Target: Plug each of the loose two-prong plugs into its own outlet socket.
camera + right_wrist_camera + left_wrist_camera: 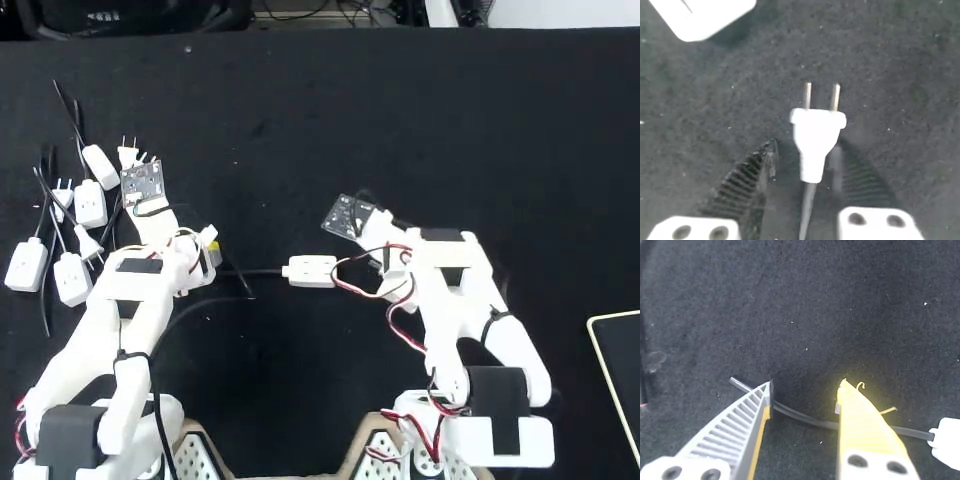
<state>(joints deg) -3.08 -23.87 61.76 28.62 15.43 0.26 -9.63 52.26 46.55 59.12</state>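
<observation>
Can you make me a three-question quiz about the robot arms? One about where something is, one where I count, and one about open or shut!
1. Where does the black cable lie?
A) between the fingers of the left gripper
B) on top of a yellow box
C) wound round an arm

2. How many metal prongs does the white plug have?
A) one
B) two
C) three

3. How is the left gripper?
A) shut tight
B) open
C) shut on a plug

Answers:
1 A, the cable runs across the gap between the two fingers in the left wrist view.
2 B, two prongs stick out side by side in the right wrist view.
3 B, its fingertips stand well apart and grip nothing.
</observation>
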